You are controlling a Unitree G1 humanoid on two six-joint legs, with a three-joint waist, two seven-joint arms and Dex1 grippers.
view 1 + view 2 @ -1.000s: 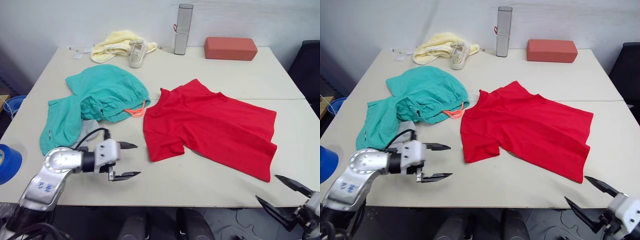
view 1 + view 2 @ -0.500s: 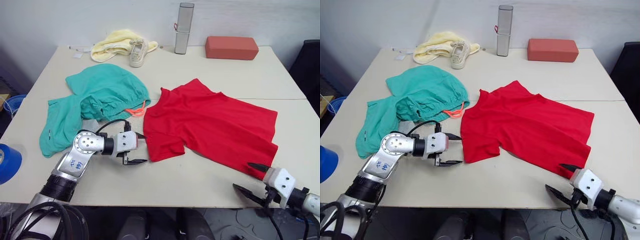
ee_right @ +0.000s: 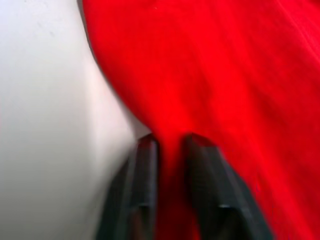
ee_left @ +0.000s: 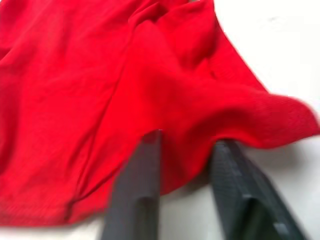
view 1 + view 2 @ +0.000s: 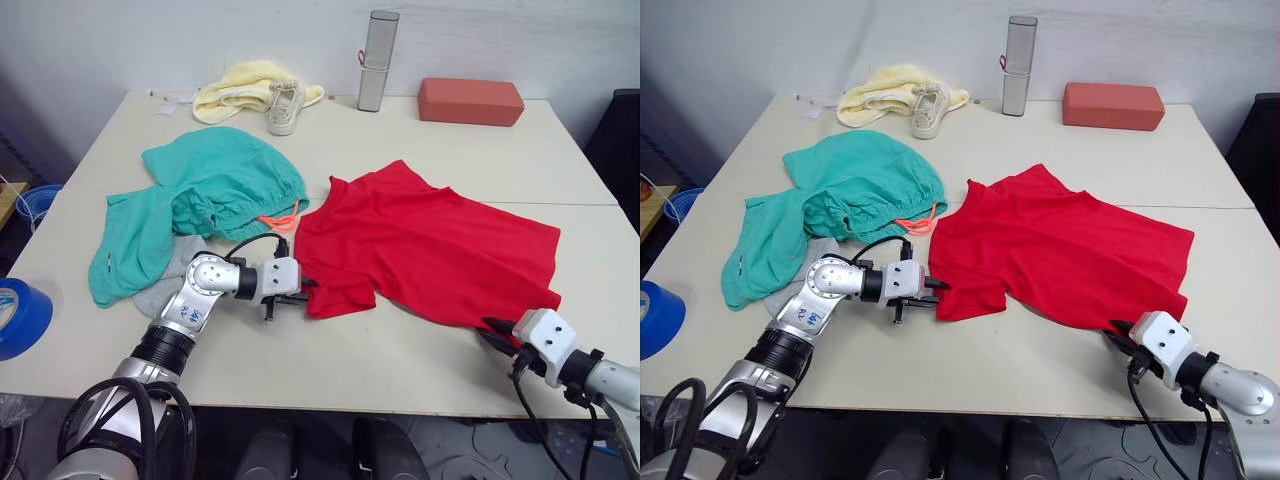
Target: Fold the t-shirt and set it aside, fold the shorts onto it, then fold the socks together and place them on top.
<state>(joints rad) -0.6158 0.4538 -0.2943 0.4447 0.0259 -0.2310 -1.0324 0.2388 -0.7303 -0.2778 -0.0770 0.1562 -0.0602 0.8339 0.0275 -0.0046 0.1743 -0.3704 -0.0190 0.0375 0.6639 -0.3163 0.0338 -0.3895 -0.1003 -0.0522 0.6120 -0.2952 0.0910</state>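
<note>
Red t-shirt (image 5: pixel 430 250) spread on table (image 5: pixel 400 370), first fold starting. Left gripper (image 5: pixel 300 291) fingers apart around sleeve hem; right gripper (image 5: pixel 1118 334) pinching bottom corner. Next: close left, lift together.

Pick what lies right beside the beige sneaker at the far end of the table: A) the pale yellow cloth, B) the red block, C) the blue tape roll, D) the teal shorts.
A: the sneaker rests against the pale yellow cloth at the far edge of the table, while the shorts lie nearer the robot.
</note>
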